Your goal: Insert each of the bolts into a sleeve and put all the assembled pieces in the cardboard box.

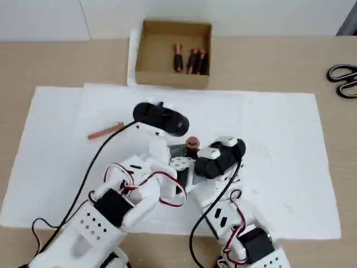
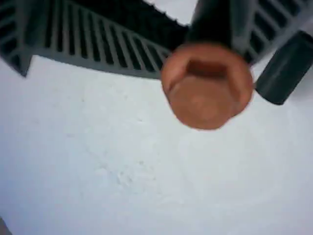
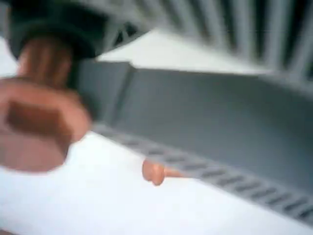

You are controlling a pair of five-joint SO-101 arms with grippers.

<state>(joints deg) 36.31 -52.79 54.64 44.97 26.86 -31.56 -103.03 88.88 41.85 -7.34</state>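
- Lower centre of the high view: the left gripper (image 1: pixel 179 149) looks clamped on a dark sleeve (image 2: pixel 211 19). A bolt (image 2: pixel 206 85) sits in the sleeve, head out.
- The right gripper (image 1: pixel 202 153) is just beside that head; I cannot tell whether it grips anything.
- To seat it well, I would push the bolt straight along the sleeve's axis, with the sleeve held firm.
- Left of centre: 1 loose bolt (image 1: pixel 106 131) lies on the paper (image 1: pixel 279 128).
- Top: the box (image 1: pixel 146 56) holds 3 pieces (image 1: pixel 189 58).
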